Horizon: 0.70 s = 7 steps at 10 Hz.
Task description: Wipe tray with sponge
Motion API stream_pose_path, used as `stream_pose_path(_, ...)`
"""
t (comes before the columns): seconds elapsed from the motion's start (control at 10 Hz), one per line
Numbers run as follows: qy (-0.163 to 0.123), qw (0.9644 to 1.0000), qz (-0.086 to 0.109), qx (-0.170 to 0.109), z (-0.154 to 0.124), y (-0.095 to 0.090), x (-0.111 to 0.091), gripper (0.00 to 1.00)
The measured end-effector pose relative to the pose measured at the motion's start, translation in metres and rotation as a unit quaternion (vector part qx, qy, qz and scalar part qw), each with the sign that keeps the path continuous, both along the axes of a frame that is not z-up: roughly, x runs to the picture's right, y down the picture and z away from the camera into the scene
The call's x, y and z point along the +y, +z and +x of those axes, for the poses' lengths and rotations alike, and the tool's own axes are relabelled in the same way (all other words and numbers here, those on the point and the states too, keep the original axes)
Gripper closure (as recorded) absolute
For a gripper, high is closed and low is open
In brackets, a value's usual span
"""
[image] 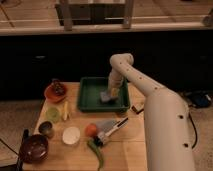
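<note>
At the centre of the frame, on the pale wooden worktop (128, 142), the dark green tray (88, 98) with raised sides, long edge running left to right. Inside it, on the right half of its floor, the small grey-blue sponge (105, 98), lying flat. Directly over the sponge and reaching down onto it, the tool (109, 92) at the end of the white arm (137, 82), coming in from the lower right of the frame and bending above the tray's right rim. Cannot tell whether clenched on the sponge or released.

Just beside the tray's upper left corner, a round orange-red plate (49, 96) with something dark on it. Below the plate, a pale green round item (52, 114) and a yellow strip (65, 110) side by side. Lower on the left, a small metal cup (46, 129), a white round dish (71, 135) and, near the lower left corner, a dark red bowl (34, 148). Below the tray, an orange-red round fruit (90, 130) next to a grey flat blade with a white handle (111, 127), a green pepper (96, 151) just beneath.
</note>
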<state>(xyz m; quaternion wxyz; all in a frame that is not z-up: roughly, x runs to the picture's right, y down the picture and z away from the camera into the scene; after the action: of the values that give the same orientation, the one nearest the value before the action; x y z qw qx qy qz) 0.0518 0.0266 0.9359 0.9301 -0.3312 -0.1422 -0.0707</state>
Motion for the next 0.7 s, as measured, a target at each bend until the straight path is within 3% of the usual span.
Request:
stream_pose_path(0.4,-0.004,1.0,-0.001,-0.006,-0.002,0.002,-0.003,1.0)
stream_pose_path(0.7,-0.021,0.9997,-0.001,-0.007,-0.012,0.0,0.009,1.0)
